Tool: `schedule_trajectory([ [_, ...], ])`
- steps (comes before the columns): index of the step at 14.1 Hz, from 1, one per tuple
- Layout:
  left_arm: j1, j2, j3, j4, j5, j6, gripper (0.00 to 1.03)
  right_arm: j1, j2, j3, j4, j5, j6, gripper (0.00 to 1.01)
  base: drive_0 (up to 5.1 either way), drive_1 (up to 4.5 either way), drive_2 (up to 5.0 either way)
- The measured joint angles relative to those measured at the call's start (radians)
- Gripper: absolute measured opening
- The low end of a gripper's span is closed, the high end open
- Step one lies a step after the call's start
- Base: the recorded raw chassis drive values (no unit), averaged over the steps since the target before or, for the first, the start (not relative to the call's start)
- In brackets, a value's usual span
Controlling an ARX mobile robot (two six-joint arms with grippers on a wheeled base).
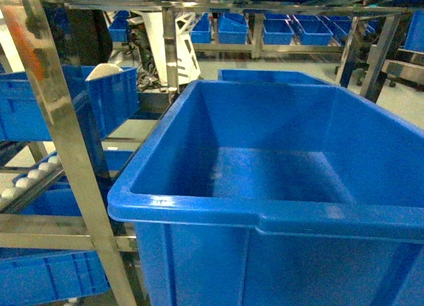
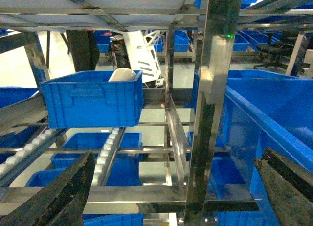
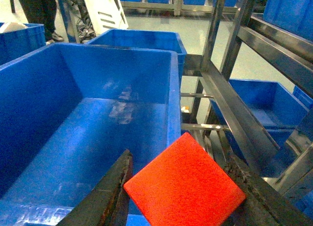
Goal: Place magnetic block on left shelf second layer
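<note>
From the head camera it's basically one big blue bin (image 1: 278,167) filling the shot, nothing inside it that I can see. To its left there's a shiny metal shelf post (image 1: 63,140), and behind that a smaller blue crate (image 1: 109,97) sitting on the rack with something white poking out the top. Neither arm shows up here.

Left wrist view: the left gripper (image 2: 173,192) is spread wide with nothing between its two dark fingers (image 2: 68,192), which sit at the bottom corners. It's facing the rack, with the small blue crate (image 2: 90,99) up on a roller track (image 2: 105,155) and the metal post (image 2: 210,103) right in the middle.

Right wrist view: the right gripper (image 3: 181,187) is clamped on the red block (image 3: 185,187), a flat square piece tilted like a diamond between the fingers. It's held over the near right corner of the big bin (image 3: 98,113), next to the rack frame (image 3: 239,113).
</note>
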Motion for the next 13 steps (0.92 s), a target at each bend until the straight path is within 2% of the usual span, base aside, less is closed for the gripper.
schedule_trajectory([
  [1,0.000,0.000,0.000,0.001,0.000,0.000,0.98,0.003,0.005,0.001,0.002,-0.003,0.005,0.48,0.0,0.00,0.0],
  [2,0.000,0.000,0.000,0.001,-0.001,0.000,0.98,0.024,0.062,0.024,0.017,-0.018,0.028,0.48,0.0,0.00,0.0],
  [4,0.000,0.000,0.000,0.002,-0.001,0.000,0.98,0.074,0.277,0.121,0.118,-0.039,0.059,0.48,0.0,0.00,0.0],
  [5,0.000,0.000,0.000,0.002,0.000,0.000,0.98,0.108,0.386,0.161,0.159,-0.029,0.059,0.48,0.0,0.00,0.0],
  [7,0.000,0.000,0.000,0.002,0.000,0.000,0.98,0.175,0.589,0.262,0.168,-0.012,0.059,0.48,0.0,0.00,0.0],
  [8,0.000,0.000,0.000,0.002,0.000,0.000,0.98,0.193,0.673,0.309,0.177,-0.011,0.061,0.48,0.0,0.00,0.0],
  [9,0.000,0.000,0.000,0.002,0.000,0.000,0.98,0.212,0.768,0.365,0.197,-0.002,0.077,0.48,0.0,0.00,0.0],
  [12,0.000,0.000,0.000,0.002,0.000,0.000,0.98,0.235,0.941,0.476,0.258,0.077,0.116,0.48,0.0,0.00,0.0],
  [13,0.000,0.000,0.000,0.002,-0.001,0.000,0.98,0.240,0.935,0.474,0.290,0.107,0.120,0.57,0.0,0.00,0.0],
])
